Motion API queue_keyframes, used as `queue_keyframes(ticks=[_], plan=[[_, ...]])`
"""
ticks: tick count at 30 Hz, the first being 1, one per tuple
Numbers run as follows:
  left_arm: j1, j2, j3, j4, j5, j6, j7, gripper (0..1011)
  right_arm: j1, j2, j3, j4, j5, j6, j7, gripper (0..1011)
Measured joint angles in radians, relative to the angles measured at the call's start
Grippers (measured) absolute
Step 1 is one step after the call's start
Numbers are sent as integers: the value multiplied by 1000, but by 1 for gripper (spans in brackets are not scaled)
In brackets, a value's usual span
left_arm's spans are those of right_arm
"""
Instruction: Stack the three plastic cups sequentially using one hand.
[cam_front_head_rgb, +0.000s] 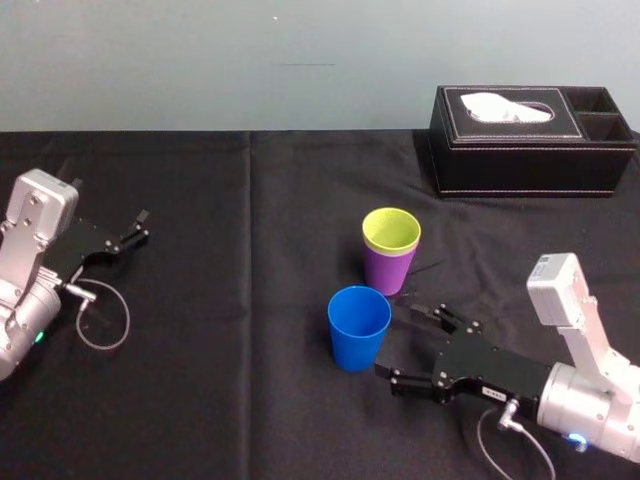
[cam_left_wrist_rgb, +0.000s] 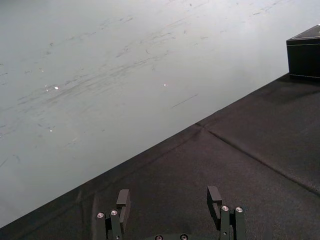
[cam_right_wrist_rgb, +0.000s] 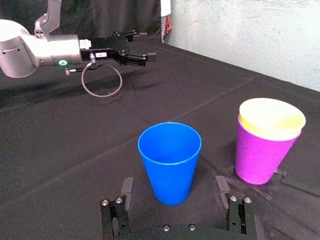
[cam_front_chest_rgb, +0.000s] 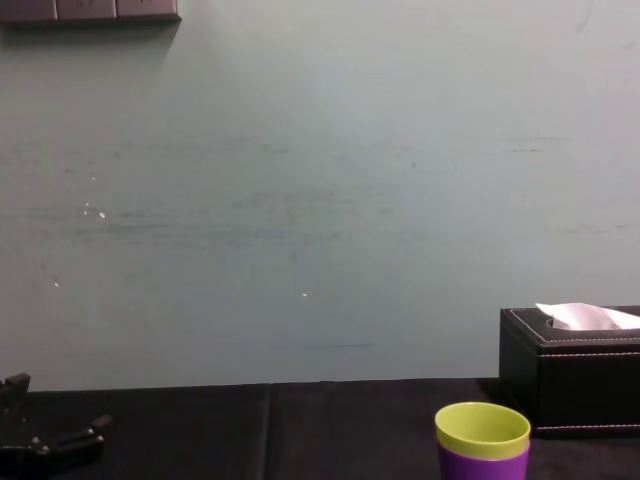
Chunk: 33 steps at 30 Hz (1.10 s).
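My left arm (cam_front_head_rgb: 25, 270) and right arm (cam_front_head_rgb: 590, 395) are shiny silver. My left pincer (cam_front_head_rgb: 140, 227) and right pincer (cam_front_head_rgb: 400, 342) are black, with small silver screws (cam_right_wrist_rgb: 116, 200). A thin cable (cam_front_head_rgb: 128, 320) loops at each wrist.

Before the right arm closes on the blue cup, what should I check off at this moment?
1. Right end effector open: ok.
2. Blue cup upright, standing alone, lined up with the gap between the fingers: ok.
3. Blue cup deep enough between the fingers to grip: not yet.
4. Yellow-green cup nested in the purple cup, mouth up, ready to take another: ok.
5. Left end effector parked far to the left, away from the cups: ok.
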Motion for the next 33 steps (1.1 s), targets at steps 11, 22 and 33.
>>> queue_keyframes(ticks=[11,22,33], plan=[[0,0,0,0,0,0,0,1011,60,-25,-35,41,-6,17,16,1003],[0,0,0,0,0,0,0,1011,110,-48,-74,78,-2,26,32,1002],[0,0,0,0,0,0,0,1011,168,-83,-113,118,-22,31,31,1003]])
